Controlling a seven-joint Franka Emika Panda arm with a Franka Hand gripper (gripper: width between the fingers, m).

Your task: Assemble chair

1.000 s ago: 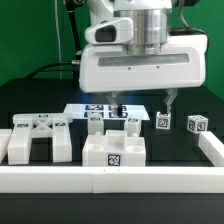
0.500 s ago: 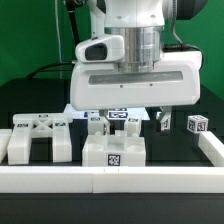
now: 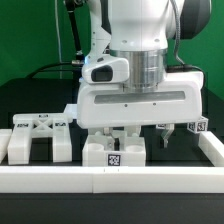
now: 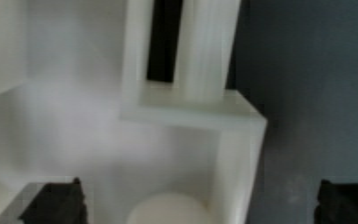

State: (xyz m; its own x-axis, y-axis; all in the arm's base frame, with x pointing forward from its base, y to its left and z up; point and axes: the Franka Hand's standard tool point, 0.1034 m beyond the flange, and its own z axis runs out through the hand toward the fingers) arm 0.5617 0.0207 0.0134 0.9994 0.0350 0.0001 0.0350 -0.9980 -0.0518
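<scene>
Since the earlier frames the fingers (image 3: 161,134) have been lowered from well above the parts to just over the table (image 3: 25,108), and the wide white body above them now hides most of the marker board and the pieces behind. The fingers are spread fully apart and nothing is gripped. In the wrist view a white chair part (image 4: 194,110) is seen close up between the two dark fingertips (image 4: 51,200), so a grasp appears to be in preparation, not yet made. The tagged central block (image 3: 113,155) lies near the front of the table, just below the fingers in the exterior view. Whether it is the bracketed piece, or one of the uprights behind it, cannot be told. A bridge-shaped part (image 3: 35,140) stands apart at the exterior view's left, and a small tagged cube (image 3: 201,126) is partly hidden at the right. Room is tight: the front rail (image 3: 60,181) lies just beside the block, the side rail (image 3: 212,150) closes the right, and open table is left mainly between the block and the side rail.
</scene>
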